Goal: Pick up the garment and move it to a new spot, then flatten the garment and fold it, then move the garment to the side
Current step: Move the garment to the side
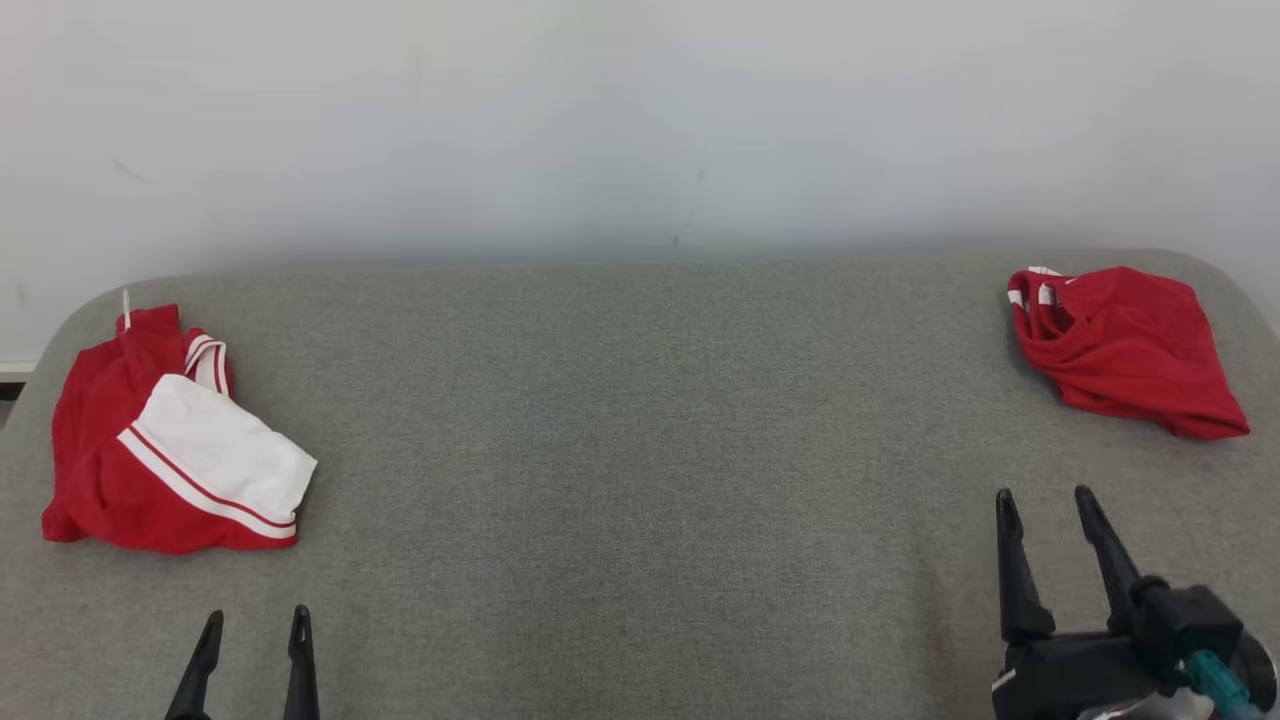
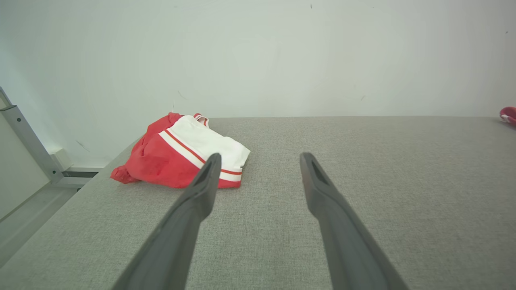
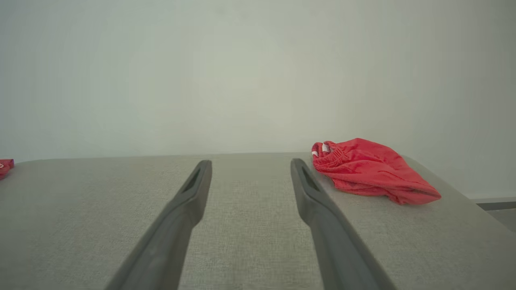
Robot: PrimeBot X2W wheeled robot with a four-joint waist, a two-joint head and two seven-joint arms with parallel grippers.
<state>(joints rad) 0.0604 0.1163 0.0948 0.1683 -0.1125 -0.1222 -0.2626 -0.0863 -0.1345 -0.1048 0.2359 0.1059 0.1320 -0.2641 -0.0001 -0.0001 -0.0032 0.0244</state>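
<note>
The grey fabric worktop (image 1: 640, 450) carries two crumpled garments, well apart, at opposite ends, with a plain pale wall (image 1: 640, 120) behind. The red-and-white garment (image 1: 170, 450) lies at the robot's left end, near the rounded far corner. Its long axis in the head view runs diagonally from far left to near right. A white panel lies on top, edged with a thin red stripe along its near side, and the white end points toward the near right. Red cloth shows beneath and to the left of the panel. A small white tag (image 1: 126, 308) stands up from the far edge; any print on it is too small to read. The red garment (image 1: 1130, 350) lies at the robot's right end, close to the far right corner. Its gathered waistband, with short white marks that cannot be read as lettering, faces far left. The body tapers to a point at the near right, so its long axis is also diagonal. The left tool (image 1: 257, 613) is at the lower left of the head view, fingers spread and holding nothing, just short of the red-and-white garment and not touching it. The right tool (image 1: 1044, 494) is at the lower right, fingers likewise spread and empty, near the red garment but clear of it. Both tools point toward the wall
</note>
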